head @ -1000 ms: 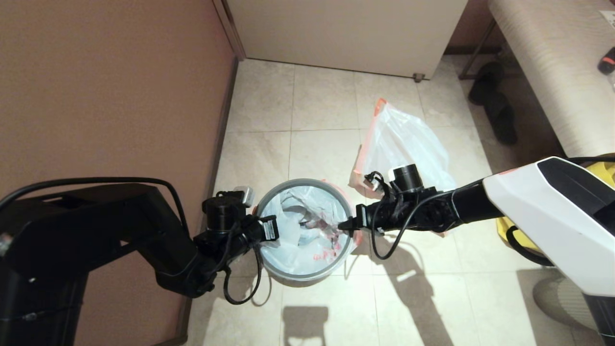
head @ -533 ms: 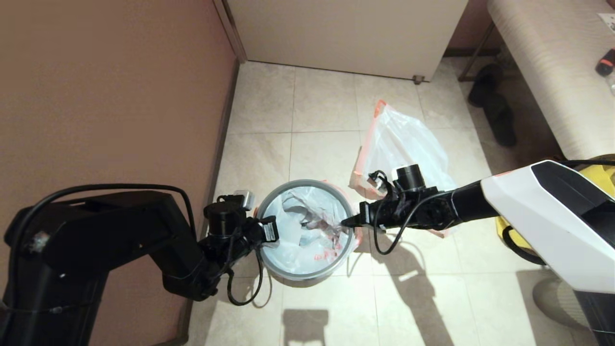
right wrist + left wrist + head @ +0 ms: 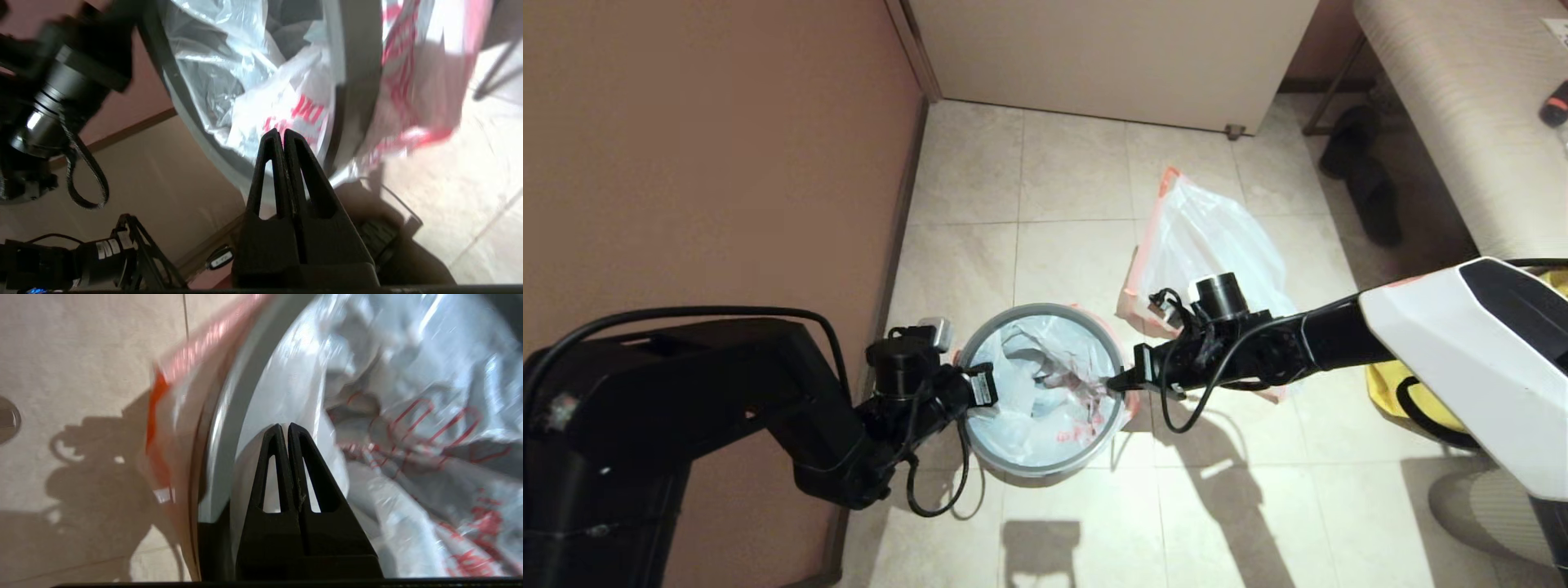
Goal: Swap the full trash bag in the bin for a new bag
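The bin (image 3: 1045,311) stands on the tiled floor, its grey hoop (image 3: 241,396) on top. The new bag (image 3: 1045,408), thin and white with red print (image 3: 412,420), lines it, and its pink-orange hem (image 3: 425,130) hangs outside the rim. My left gripper (image 3: 992,406) is shut at the bin's left rim, its tips (image 3: 284,425) just inside the hoop over the bag. My right gripper (image 3: 1109,382) is shut at the right rim, with nothing seen between its fingers (image 3: 271,141). The full trash bag (image 3: 1217,237) lies on the floor behind the right arm.
A brown wall (image 3: 711,163) runs close along the left of the bin. A pale cabinet (image 3: 1111,57) closes the back. Black shoes (image 3: 1364,175) and a bench (image 3: 1462,114) are at the far right, a yellow fabric bag (image 3: 1390,385) under the right arm.
The right gripper's tip has drawn slightly outward to the bin's right rim. The left arm has only shifted a little beside the left rim. Both grippers stay shut.
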Tool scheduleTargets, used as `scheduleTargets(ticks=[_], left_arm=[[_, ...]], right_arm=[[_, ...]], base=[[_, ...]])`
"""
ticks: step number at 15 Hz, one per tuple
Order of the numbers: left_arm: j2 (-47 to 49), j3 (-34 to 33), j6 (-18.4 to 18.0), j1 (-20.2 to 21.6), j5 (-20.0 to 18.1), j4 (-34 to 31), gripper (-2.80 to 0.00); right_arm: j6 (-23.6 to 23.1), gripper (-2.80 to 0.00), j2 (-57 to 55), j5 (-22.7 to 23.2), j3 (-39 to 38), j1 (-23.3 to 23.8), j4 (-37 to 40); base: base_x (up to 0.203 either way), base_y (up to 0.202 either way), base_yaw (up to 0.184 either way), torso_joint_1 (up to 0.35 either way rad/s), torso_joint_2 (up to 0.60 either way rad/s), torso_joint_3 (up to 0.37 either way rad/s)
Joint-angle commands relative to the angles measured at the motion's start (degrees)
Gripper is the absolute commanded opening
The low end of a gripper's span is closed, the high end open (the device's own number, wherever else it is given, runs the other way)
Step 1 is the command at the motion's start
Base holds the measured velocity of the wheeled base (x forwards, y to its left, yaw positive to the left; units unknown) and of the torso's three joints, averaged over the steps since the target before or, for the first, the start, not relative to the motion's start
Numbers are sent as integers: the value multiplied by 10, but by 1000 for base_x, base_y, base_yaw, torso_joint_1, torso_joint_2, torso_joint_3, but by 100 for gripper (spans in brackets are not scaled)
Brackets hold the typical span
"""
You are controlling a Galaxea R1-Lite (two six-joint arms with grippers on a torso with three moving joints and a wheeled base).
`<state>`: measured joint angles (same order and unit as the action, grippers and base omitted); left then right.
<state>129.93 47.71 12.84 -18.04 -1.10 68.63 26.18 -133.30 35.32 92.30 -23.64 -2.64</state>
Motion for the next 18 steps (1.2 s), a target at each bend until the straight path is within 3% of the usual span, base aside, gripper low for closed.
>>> scheduleTargets(ticks=[1,6,8,10,14,18], left_arm=[[-46,-7,0,-4,3,11,-280],[-135,10,-3,-7,24,-16,-280],[-183,6,-15,-29,55,-22,-280],[-227,0,-52,-54,109,-23,-280],[-322,-14,-113,-92,218,-39,-280],[-434,-86,-121,-92,234,-54,-280]], right_arm=[[1,-280,64,-19,-45,-8,9],[-16,-280,203,-172,-164,-23,9],[-26,-280,270,-258,-202,-25,12],[-59,-280,336,-334,-253,-26,13],[-100,-280,469,-424,-319,-23,30],[-110,-280,581,-470,-371,15,64]], base=[[0,0,0,0,0,0],[0,0,0,0,0,0],[0,0,0,0,0,0],[0,0,0,0,0,0],[0,0,0,0,0,0],[0,0,0,0,0,0]])
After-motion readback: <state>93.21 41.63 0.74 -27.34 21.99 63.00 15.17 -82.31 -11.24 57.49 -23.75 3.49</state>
